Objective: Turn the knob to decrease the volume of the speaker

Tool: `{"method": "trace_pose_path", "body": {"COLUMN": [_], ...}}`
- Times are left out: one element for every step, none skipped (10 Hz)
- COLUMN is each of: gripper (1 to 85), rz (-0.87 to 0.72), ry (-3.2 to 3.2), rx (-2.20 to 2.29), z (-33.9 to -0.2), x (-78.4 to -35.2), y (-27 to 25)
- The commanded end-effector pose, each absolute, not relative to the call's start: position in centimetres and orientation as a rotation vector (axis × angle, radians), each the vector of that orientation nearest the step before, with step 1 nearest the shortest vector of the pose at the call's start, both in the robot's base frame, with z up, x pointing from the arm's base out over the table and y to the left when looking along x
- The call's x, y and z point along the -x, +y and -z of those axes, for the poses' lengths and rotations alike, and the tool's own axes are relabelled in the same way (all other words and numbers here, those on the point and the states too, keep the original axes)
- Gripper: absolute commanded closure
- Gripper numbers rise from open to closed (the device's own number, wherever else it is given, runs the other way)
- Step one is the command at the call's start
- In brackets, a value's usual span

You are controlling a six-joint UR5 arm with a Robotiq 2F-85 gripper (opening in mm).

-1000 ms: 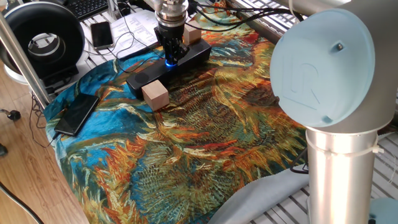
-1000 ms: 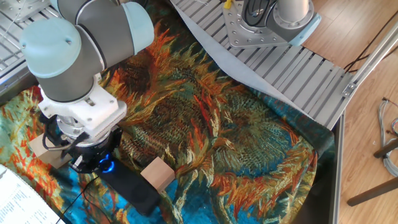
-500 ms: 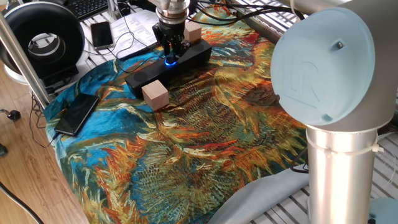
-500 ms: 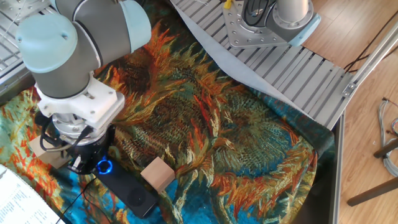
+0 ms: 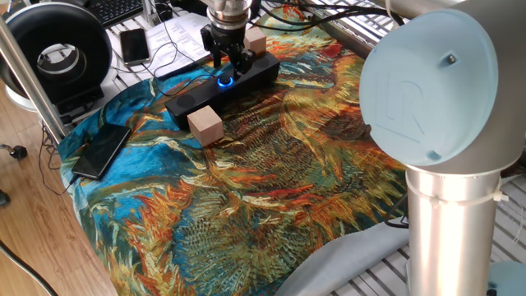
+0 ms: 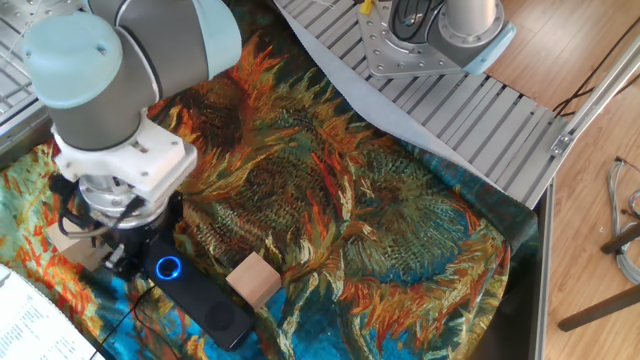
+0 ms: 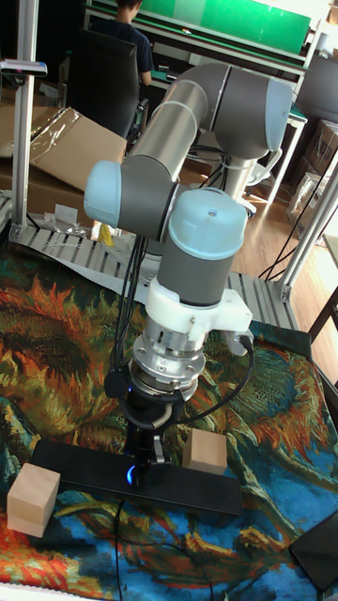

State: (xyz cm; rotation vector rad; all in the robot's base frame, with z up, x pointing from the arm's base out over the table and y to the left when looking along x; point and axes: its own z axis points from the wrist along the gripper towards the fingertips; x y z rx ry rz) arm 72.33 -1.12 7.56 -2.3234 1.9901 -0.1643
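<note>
Jaws [image 5: 229, 60] hover spread just above the knob [image 6: 167, 267] on the speaker [image 5: 222, 87] (holding nothing), lined up to drop around it.

Speaker [image 5: 222, 86] is lying on the cloth-covered table [image 5: 271, 173], knob [image 6: 167, 267] sitting in its top face. Claw [image 5: 228, 65] is hanging just above the knob. One cube [image 5: 205, 126] is sitting before the speaker, another cube [image 5: 254, 43] behind it. Phone [image 5: 101, 150] is lying well apart, at the cloth's edge.
</note>
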Motion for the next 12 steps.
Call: {"method": "trace_pose_path", "body": {"gripper": [36.7, 44.0, 60.7, 64.7, 79.3, 80.3, 80.3, 83.0, 83.3, 83.3, 83.3, 83.3], "rz": [0.125, 0.089, 0.099, 0.138, 0.199, 0.121, 0.124, 0.085, 0.075, 0.083, 0.068, 0.022], "ry": [2.266, 2.389, 2.448, 2.502, 2.565, 2.612, 2.645, 2.723, 2.777, 2.819, 2.871, 2.899], "rx": [2.007, 1.891, 1.793, 1.697, 1.58, 1.51, 1.489, 1.374, 1.28, 1.192, 1.04, 0.929], "z": [-9.2, -9.7, -10.4, -11.0, -11.6, -11.6, -11.6, -11.7, -11.6, -11.7, -11.8, -11.7], "x": [-71.7, -70.6, -70.4, -70.5, -70.8, -70.0, -69.6, -69.0, -68.7, -68.5, -68.1, -67.7], "y": [-1.1, -1.3, -1.5, -2.1, -3.1, -2.3, -2.7, -2.7, -2.9, -3.2, -3.3, -3.0]}}
